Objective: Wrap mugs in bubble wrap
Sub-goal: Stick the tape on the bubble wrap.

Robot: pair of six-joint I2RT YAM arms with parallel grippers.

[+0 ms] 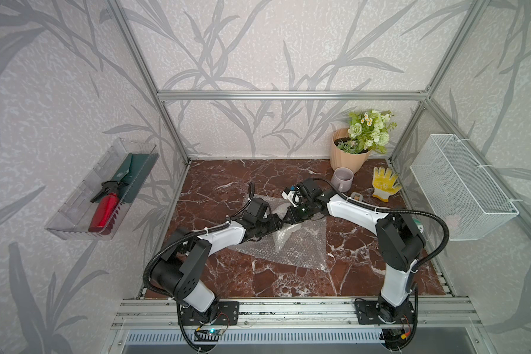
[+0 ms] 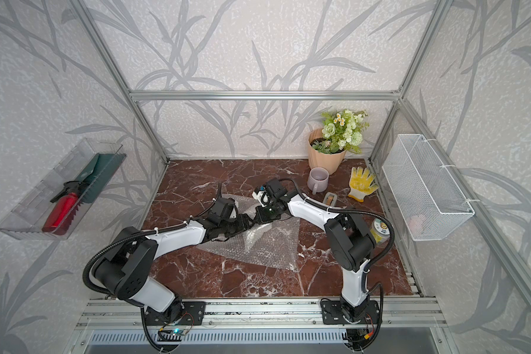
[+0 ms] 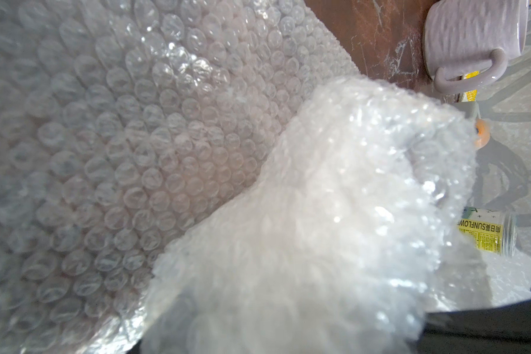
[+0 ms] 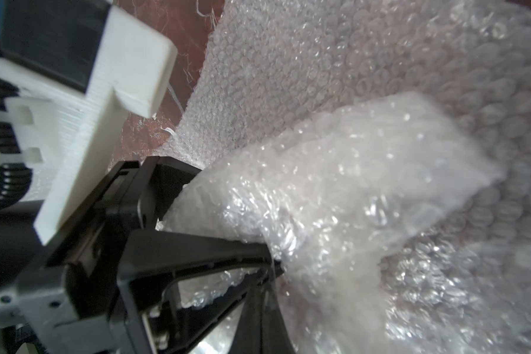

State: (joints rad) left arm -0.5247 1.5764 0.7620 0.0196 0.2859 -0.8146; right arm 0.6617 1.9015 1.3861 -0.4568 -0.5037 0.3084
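Right in front of the left pincer (image 1: 280, 224) bulges a crumpled bubble wrap bundle (image 3: 334, 199), with a flat bubble wrap sheet (image 3: 135, 138) beside it; well beyond stand a lilac mug (image 3: 472, 39) and a yellow-labelled jar (image 3: 488, 236)

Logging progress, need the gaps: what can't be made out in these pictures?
Bubble wrap bundle: contents clouded by its own layers, both wrist views.
Left gripper: jaws hidden where the arms meet, both top views; wrap fills the left wrist view.
Jar: label cut by wrap, left wrist view.
Pink thing in wire basket: blurred behind mesh, both top views.
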